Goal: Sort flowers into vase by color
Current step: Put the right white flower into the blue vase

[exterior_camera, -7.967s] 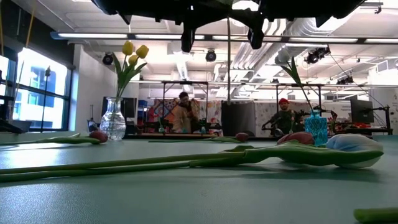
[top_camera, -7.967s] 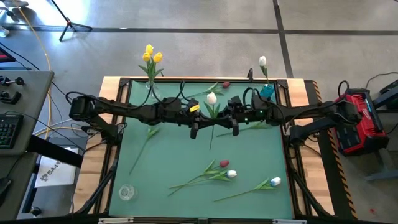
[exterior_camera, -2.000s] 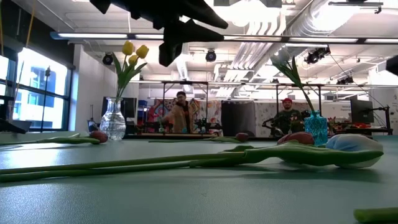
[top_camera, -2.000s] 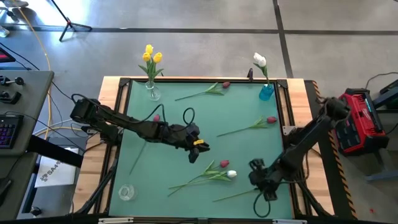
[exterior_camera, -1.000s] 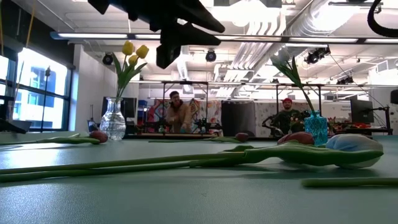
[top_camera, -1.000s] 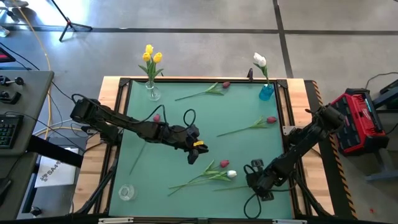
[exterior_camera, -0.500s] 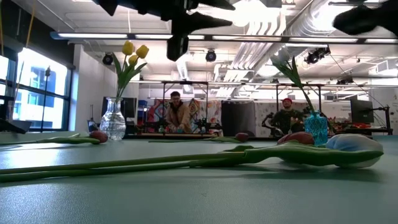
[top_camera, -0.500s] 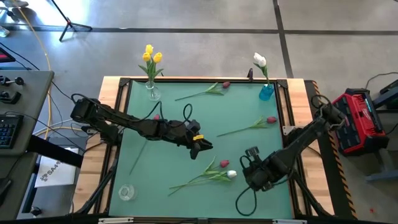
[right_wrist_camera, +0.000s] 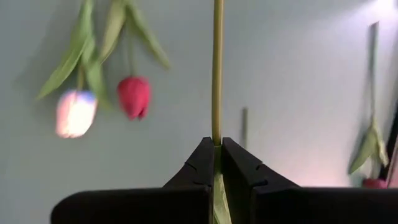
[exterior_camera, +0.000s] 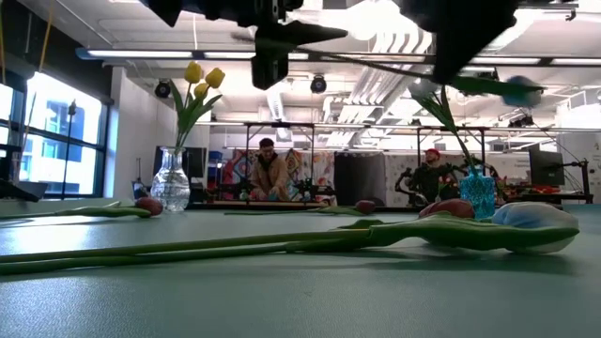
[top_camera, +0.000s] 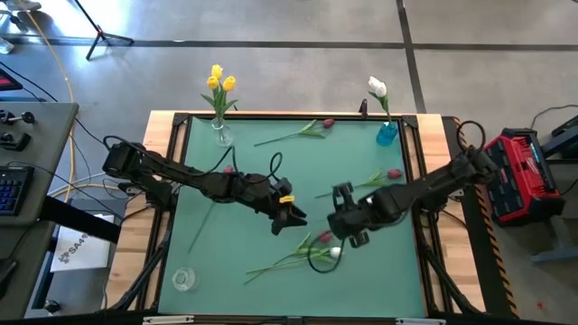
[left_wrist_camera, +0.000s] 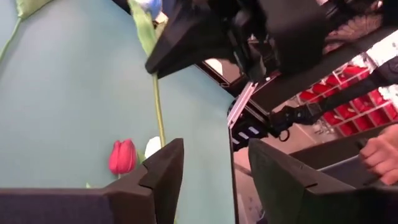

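My right gripper (right_wrist_camera: 217, 146) is shut on a white flower's stem (right_wrist_camera: 217, 74) above the table's middle (top_camera: 330, 219). The flower is in the air, its head (exterior_camera: 521, 91) toward the right. My left gripper (left_wrist_camera: 216, 144) is open and faces it from the left (top_camera: 295, 216); the stem's free end (left_wrist_camera: 161, 134) reaches close to one of its fingers. On the cloth lie a red flower (top_camera: 325, 237) and a white one (top_camera: 336, 255). The clear vase (top_camera: 219, 135) holds yellow flowers and the blue vase (top_camera: 386, 134) two white ones. My right gripper pinches the white flower's stem (right_wrist_camera: 217, 138) between its two fingers, near the leaf (left_wrist_camera: 142, 28) and closer to the head than to the free end. The long bare stem runs on past the fingertips. The flower is lifted clear of the table and lies nearly level.
More red flowers lie flat on the cloth at the right (top_camera: 394, 173), the far edge (top_camera: 328, 122) and the left (top_camera: 228, 170). A small clear glass (top_camera: 183, 278) stands at the near left. People sit in the room beyond the table's far edge (exterior_camera: 269, 174).
My right gripper has risen from the table's near right and moved toward the middle and my left gripper, carrying the white flower, which is now lifted clear of the cloth. My left gripper has moved down and toward the near edge.
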You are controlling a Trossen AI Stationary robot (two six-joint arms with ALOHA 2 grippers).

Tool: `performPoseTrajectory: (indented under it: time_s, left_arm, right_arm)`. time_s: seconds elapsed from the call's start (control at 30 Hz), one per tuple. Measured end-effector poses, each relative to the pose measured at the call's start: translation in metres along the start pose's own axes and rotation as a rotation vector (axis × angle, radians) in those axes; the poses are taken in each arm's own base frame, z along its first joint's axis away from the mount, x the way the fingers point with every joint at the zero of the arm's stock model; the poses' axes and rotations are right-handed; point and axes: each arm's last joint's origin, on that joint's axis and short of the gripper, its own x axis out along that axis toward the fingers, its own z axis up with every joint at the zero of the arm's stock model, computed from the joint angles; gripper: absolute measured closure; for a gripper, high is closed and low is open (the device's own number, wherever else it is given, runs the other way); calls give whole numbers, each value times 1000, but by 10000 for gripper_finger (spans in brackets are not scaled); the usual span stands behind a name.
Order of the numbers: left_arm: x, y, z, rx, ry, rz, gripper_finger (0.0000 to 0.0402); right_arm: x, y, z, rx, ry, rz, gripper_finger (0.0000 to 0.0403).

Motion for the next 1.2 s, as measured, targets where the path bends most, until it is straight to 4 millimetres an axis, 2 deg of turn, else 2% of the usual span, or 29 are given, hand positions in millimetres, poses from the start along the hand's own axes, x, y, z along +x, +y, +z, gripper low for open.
performPoseTrajectory:
  time_s: [0.17,0.5,0.6,0.77,0.87,1.07,1.2]
  left_arm:
    - [0,4,-4,13,38,42,234]
    - [-1,6,-6,31,95,19,258]
    - [-1,8,-4,41,91,21,290]
    - [-2,12,0,79,83,28,384]
    - [-3,15,2,84,81,33,390]
    - [-4,21,8,119,50,65,399]
    - [-5,28,13,148,-33,191,401]
  right_arm:
    - [-5,-19,9,20,-59,23,399]
    - [-9,-36,13,10,-87,7,399]
    - [-8,-39,12,21,-83,3,399]
    - [-8,-39,12,31,-83,4,398]
    - [-8,-39,12,72,-82,5,393]
    - [-14,-45,8,184,-80,-93,344]
    - [-33,-61,1,481,-151,-156,294]
